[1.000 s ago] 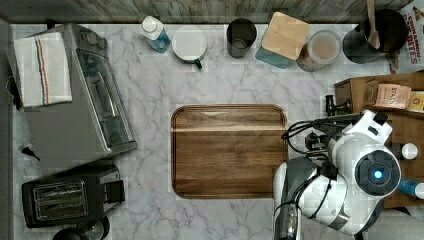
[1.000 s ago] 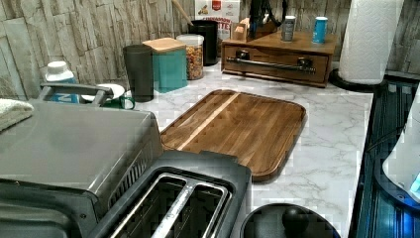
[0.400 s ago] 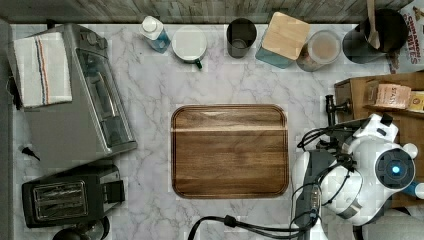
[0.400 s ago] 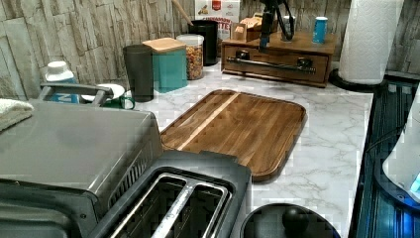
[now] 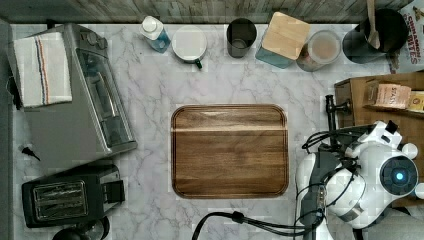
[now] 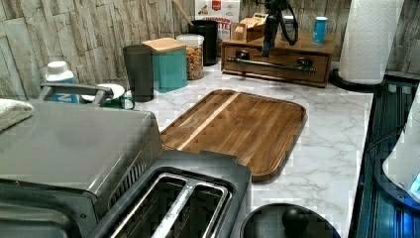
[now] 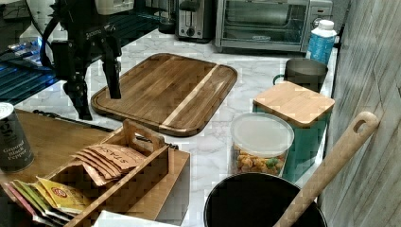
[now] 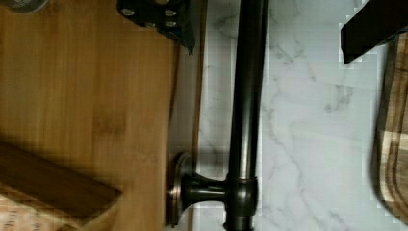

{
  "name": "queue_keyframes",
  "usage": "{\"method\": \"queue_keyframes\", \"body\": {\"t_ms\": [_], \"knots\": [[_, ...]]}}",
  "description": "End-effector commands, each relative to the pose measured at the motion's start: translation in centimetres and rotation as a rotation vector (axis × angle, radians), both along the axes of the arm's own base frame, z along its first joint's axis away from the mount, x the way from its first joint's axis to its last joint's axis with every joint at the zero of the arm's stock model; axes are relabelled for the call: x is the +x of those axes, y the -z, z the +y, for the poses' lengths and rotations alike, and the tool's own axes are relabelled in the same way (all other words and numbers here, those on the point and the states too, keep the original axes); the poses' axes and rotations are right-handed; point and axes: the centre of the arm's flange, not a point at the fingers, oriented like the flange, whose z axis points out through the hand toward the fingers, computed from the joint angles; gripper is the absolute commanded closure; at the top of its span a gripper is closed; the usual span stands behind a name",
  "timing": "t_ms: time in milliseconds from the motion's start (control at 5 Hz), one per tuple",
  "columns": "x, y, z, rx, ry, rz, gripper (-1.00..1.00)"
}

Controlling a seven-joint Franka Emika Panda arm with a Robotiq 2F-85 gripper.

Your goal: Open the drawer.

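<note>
1. At the top view's far left, a silver toaster oven (image 5: 85, 95) sits on the marble counter (image 5: 150, 75), with a folded striped towel (image 5: 41, 70) on its roof
2. Below it in the top view stands a black two-slot toaster (image 5: 62, 197)
3. Along the top view's upper edge, left to right: a blue bottle with a white cap (image 5: 154, 33), a white mug (image 5: 190, 44), a dark cup (image 5: 241, 37), a teal canister with a wooden lid (image 5: 282, 39), a clear jar of cereal (image 5: 322, 50) and a black pot (image 5: 380, 32) holding a wooden spoon (image 7: 331, 165)
4. A rounded wooden cutting board (image 5: 230, 150) lies flat in the middle of the counter
5. At the top view's right stands a small wooden cabinet (image 6: 277, 54); its drawer (image 6: 275, 63) sits flush in the cabinet front, shut
6. The drawer's black bar handle (image 8: 246, 110) runs along the front on two posts
7. The gripper (image 7: 97, 92) hangs above the handle with fingers (image 7: 112, 75) pointing down and spread wide, holding nothing; in the wrist view one fingertip is over the cabinet top and the other over the counter, with the bar between them
8. On the cabinet top rest a wooden caddy of tea bags (image 7: 118, 165) and a tin of ground pepper (image 7: 13, 139)
9. A paper towel roll (image 6: 369, 39) stands at the left view's right
</note>
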Motion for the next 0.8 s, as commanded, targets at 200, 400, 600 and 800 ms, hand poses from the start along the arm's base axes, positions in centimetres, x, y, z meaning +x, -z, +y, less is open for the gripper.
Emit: {"method": "queue_keyframes", "body": {"t_ms": [200, 400, 600, 800], "knots": [[-0.2, -0.3, -0.8, 0.050, 0.064, -0.092, -1.00], [-0.8, 0.4, 0.2, 0.066, 0.092, -0.103, -1.00], [-1.0, 1.0, 0.8, 0.060, 0.100, -0.106, -1.00], [-1.2, 2.7, 0.7, 0.059, 0.101, -0.111, -1.00]]}}
